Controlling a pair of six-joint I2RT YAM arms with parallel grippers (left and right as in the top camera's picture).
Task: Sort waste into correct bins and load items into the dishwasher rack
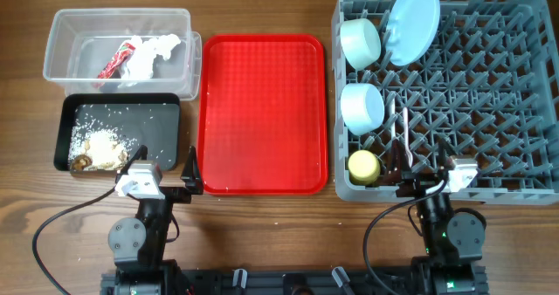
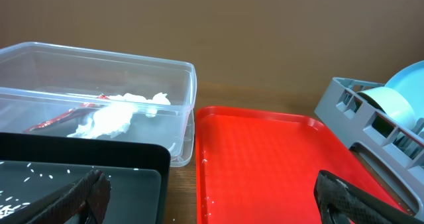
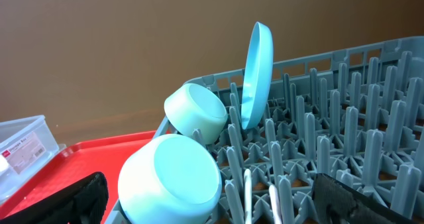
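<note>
Both grippers spread open, empty: left gripper (image 2: 212, 201) between black tray (image 1: 170, 112) and red tray (image 1: 262, 112), right gripper (image 3: 218, 204) at rack (image 1: 489, 112) front. Rack holds plate (image 1: 412, 20), two light blue bowls (image 1: 362, 107), yellow cup (image 1: 363, 165), white cutlery (image 1: 404, 129). Wrapper (image 1: 113, 64) and paper (image 1: 148, 58) in clear tub (image 1: 61, 33); food scraps (image 1: 100, 147) in black tray.

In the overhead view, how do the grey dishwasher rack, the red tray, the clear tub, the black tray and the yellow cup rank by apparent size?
1. grey dishwasher rack
2. red tray
3. clear tub and black tray: these look nearly alike, so I do not rank them against each other
4. yellow cup
</note>
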